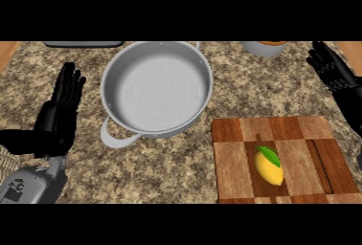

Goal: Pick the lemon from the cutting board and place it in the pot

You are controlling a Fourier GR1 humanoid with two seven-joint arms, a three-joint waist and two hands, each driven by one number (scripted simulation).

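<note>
A yellow lemon [268,167] with a green leaf lies on the wooden cutting board [233,162] at the lower right. The grey metal pot [157,88] stands at the counter's middle, its inside bare, one handle pointing to the lower left. My left hand [60,112] is at the left edge, fingers straight and pointing up, left of the pot and touching nothing. My right hand [332,69] is at the far right, above the board's upper right corner, fingers relaxed and apart from the lemon.
The speckled granite counter [176,162] carries everything. A grey cup [266,47] with something orange in it stands at the top right. A dark flat object [83,44] lies at the top left edge.
</note>
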